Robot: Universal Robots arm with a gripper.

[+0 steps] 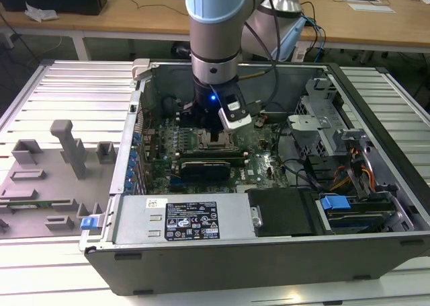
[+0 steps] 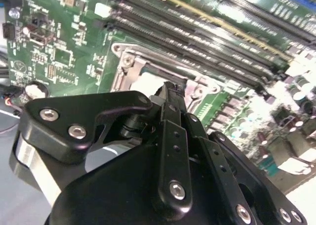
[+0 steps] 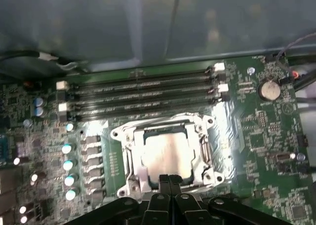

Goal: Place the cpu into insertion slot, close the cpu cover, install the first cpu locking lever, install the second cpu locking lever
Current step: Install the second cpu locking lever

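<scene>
Cpu (image 3: 165,153) seated in insertion slot (image 3: 129,171), cpu cover (image 3: 205,136) down; tool (image 3: 169,178) pinched together at its edge; levers pending.

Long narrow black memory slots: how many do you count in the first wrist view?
4 slots, parallel, side by side between the silver-rimmed square socket and the grey case wall.

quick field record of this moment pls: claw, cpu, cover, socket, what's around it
claw: claw shut, tips together over the near edge of the socket, holding nothing
cpu: cpu lies flat in the insertion slot, pale metal top showing
cover: cpu cover is down, framing the chip
surroundings: memory slots run beside the socket on the green board; coin cell near a board corner
setting: arm reaches down into the open computer case
</scene>
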